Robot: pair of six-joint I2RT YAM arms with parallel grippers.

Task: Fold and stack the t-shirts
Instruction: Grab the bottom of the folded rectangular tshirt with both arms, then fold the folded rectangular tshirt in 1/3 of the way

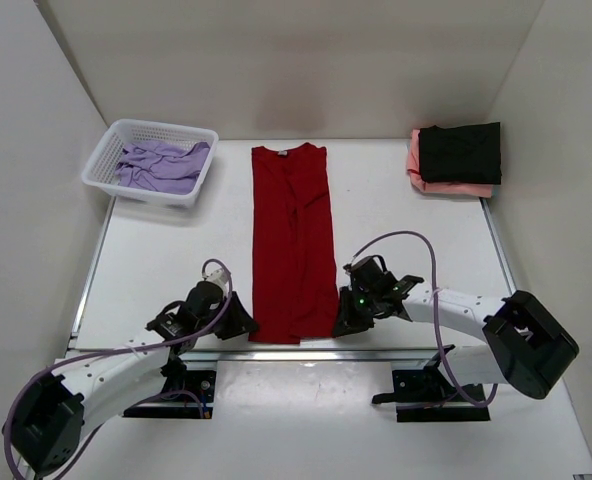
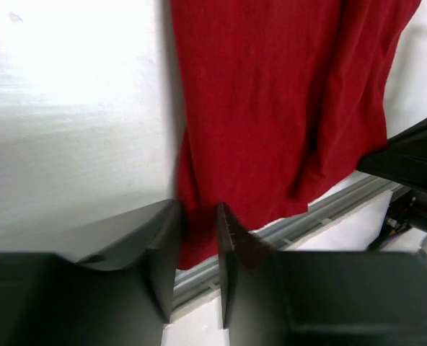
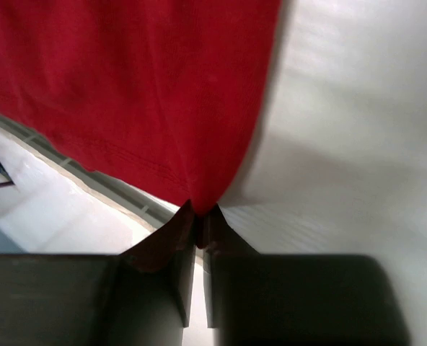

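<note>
A bright red t-shirt (image 1: 291, 240) lies flat in a long narrow strip down the middle of the table, neck at the far end. My left gripper (image 1: 244, 322) is at its near left corner. In the left wrist view (image 2: 197, 209) its jaws are slightly apart with the red hem (image 2: 271, 108) lying flat between them. My right gripper (image 1: 342, 322) is shut on the near right corner, which is pinched to a point in the right wrist view (image 3: 197, 210) of the red cloth (image 3: 127, 86). A folded black t-shirt (image 1: 461, 153) lies on a salmon pink one (image 1: 416, 165) at the far right.
A white mesh basket (image 1: 141, 190) at the far left holds a crumpled pale lavender t-shirt (image 1: 161, 168). The table's near edge has a metal rail (image 2: 329, 202), also in the right wrist view (image 3: 91, 180), just below the red hem. White walls enclose the table on three sides.
</note>
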